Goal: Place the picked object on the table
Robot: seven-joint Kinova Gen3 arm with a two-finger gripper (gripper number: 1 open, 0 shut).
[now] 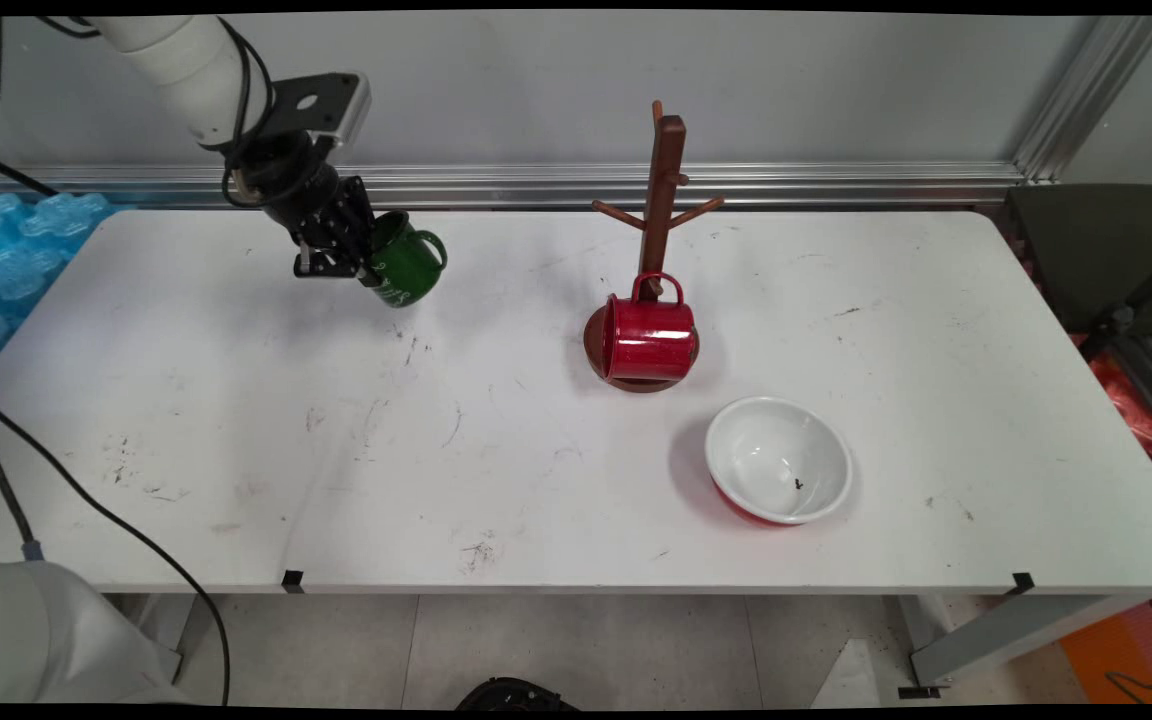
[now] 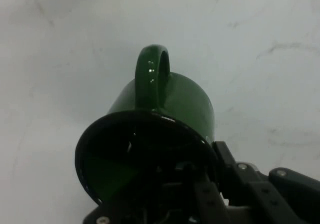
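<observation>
White and scuffed, the tabletop point(image 1: 236, 420) spreads under me toward a grey wall with an aluminium rail along its foot. My fingers point(image 1: 361, 262) are clamped on the rim of a green mug point(image 1: 406, 262), one inside its dark mouth and one outside, and the mug hangs tilted above the tabletop's far left part, its handle turned away from my wrist. From my hand's own camera the mug's point(image 2: 165, 108) black rim fills the lower picture and its handle loop stands upright beyond it. My arm comes down from the upper left, wrist angled toward the right. Well to the right, a red mug point(image 1: 648, 335) hangs by its handle from a peg of a brown wooden mug tree point(image 1: 662, 190). Nearer the front edge and further right sits a white bowl point(image 1: 778, 460) with a red outside.
</observation>
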